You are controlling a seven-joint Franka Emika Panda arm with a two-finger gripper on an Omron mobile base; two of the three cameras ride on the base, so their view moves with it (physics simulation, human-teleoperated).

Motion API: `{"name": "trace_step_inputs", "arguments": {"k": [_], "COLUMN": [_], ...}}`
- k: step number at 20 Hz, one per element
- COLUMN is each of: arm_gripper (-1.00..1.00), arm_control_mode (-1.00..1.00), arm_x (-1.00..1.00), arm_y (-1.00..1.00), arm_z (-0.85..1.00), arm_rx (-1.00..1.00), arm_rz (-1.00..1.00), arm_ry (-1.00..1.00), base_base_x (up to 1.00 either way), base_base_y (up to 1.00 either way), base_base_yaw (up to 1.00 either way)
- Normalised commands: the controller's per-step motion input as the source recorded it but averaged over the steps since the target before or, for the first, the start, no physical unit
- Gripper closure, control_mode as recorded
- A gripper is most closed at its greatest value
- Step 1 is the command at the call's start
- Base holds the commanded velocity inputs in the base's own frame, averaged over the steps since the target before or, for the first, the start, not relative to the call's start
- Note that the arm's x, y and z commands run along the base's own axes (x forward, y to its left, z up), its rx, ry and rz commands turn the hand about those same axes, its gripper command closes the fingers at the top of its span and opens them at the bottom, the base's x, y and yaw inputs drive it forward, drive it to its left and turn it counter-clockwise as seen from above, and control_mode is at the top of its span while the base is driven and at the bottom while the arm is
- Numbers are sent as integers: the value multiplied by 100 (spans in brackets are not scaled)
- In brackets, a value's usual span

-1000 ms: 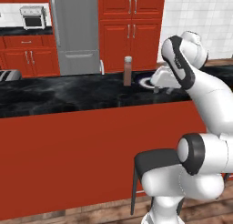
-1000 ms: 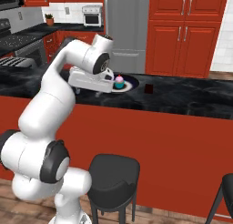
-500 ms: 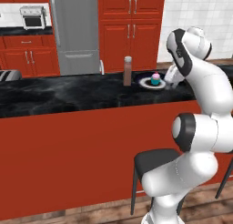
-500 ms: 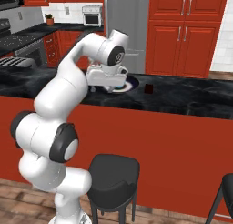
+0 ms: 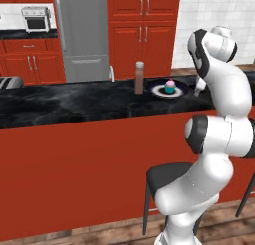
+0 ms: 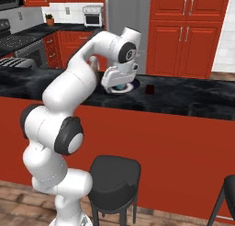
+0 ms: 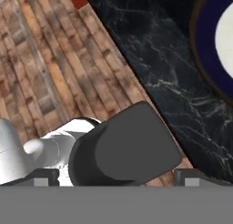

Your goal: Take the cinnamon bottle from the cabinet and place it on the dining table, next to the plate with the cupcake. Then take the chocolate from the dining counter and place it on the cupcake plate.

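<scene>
The cinnamon bottle stands upright on the dining table, just left of the plate that carries the teal-wrapped cupcake. My hand hangs at the plate's right edge in the left base view; in the right base view it covers most of the plate. The gripper is open with nothing between its fingertips. In the hand view the plate's dark rim curves at the upper right over marble. The chocolate, a small dark block, lies on the marble right of the plate.
A black stool stands below the table's red front beside my base, also the stool over wooden floor. A grey fridge and red cabinets line the far wall. A toaster sits far left.
The arm has swung from over the plate toward its right side, uncovering the cupcake in the left base view. The bottle and the chocolate have stayed put.
</scene>
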Motion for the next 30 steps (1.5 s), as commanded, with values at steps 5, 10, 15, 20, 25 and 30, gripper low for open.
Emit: {"name": "trace_step_inputs", "arguments": {"k": [5,10,15,20,25,30], "arm_gripper": [-100,-100,-100,-100,-100,-100], "arm_control_mode": [-100,-100,-100,-100,-100,-100], "arm_x": [34,41,37,28,18,25], "arm_y": [-27,-22,-23,-18,-23,-13], "arm_z": [-3,-3,-2,-13,-13,-12], "arm_rx": [-11,-6,-1,0,-3,-17], "arm_rz": [-7,-26,-24,-6,3,7], "arm_ry": [0,5,2,-3,-10,-9], "base_base_x": [0,0,0,0,0,0], "base_base_y": [0,0,0,0,0,0], "base_base_yaw": [0,0,0,0,0,0]}}
